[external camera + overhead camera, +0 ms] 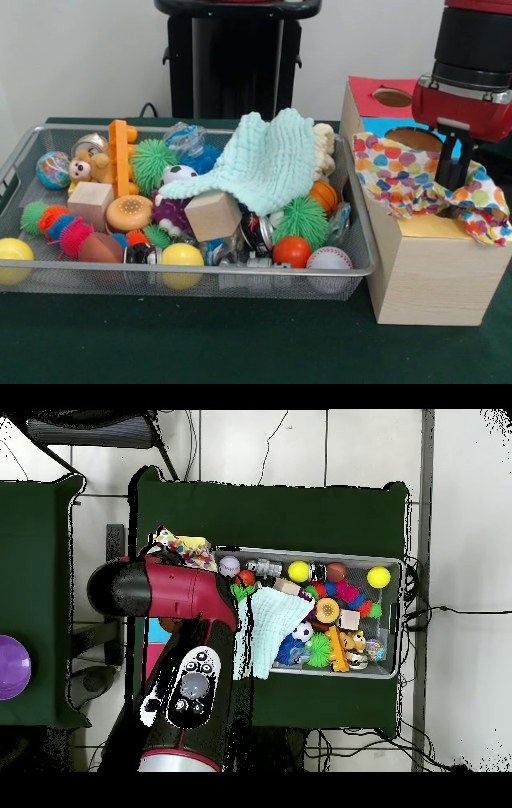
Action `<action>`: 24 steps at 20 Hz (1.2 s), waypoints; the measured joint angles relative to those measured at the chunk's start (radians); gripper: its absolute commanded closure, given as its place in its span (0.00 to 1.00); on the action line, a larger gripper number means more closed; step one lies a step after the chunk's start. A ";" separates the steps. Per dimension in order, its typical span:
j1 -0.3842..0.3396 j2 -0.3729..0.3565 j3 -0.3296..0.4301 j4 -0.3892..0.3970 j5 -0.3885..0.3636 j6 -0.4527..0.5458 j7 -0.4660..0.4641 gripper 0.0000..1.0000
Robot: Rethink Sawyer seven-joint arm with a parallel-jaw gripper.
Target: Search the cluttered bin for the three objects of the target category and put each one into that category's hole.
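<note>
polka-dot cloth [416,180]: white, multicoloured dots | waffle cloth [260,164]: mint green | box top [436,226]: yellow

mint waffle cloth [268,164] draped over toys | wooden cube [213,215] | yellow balls [182,256] | possibly baseball [329,259]

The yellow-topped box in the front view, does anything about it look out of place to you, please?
Yes. The polka-dot cloth is spread over the box's yellow top, one end hanging off its right edge, rather than down inside the hole. The claw stands in its folds. In the bin, the mint waffle cloth drapes over toys.
</note>
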 measured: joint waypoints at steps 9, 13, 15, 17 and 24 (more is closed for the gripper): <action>0.000 0.017 0.000 -0.001 -0.001 0.000 0.000 1.00; -0.001 0.024 0.000 -0.001 -0.001 0.000 0.000 1.00; -0.010 0.024 0.006 0.000 -0.001 -0.003 0.000 1.00; -0.022 0.025 0.017 0.000 -0.001 -0.011 0.000 1.00; -0.107 0.013 0.110 0.019 -0.001 -0.044 0.000 1.00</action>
